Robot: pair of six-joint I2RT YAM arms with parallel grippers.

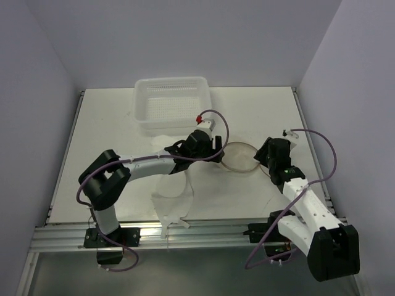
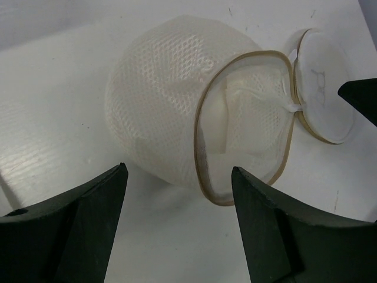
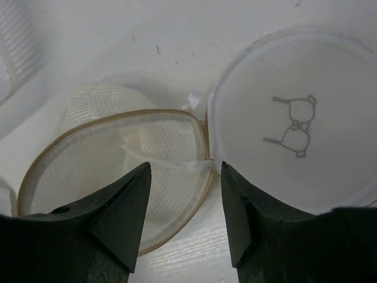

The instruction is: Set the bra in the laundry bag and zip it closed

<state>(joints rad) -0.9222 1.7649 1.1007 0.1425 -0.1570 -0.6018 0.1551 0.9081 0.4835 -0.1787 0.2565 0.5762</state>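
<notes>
Bag [image 2: 159,88] lies unzipped beneath left gripper [image 2: 179,171] and right gripper [image 3: 185,166], both open, empty; mouth needs holding wide for bra [image 1: 174,196].

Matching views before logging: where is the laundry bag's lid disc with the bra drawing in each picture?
Top external: lid disc mid-table, right of centre.
Left wrist: lid disc upper right.
Right wrist: lid disc fills the right half.
Landmark: the bag's tan-rimmed mouth, just left of it in both wrist views.
</notes>
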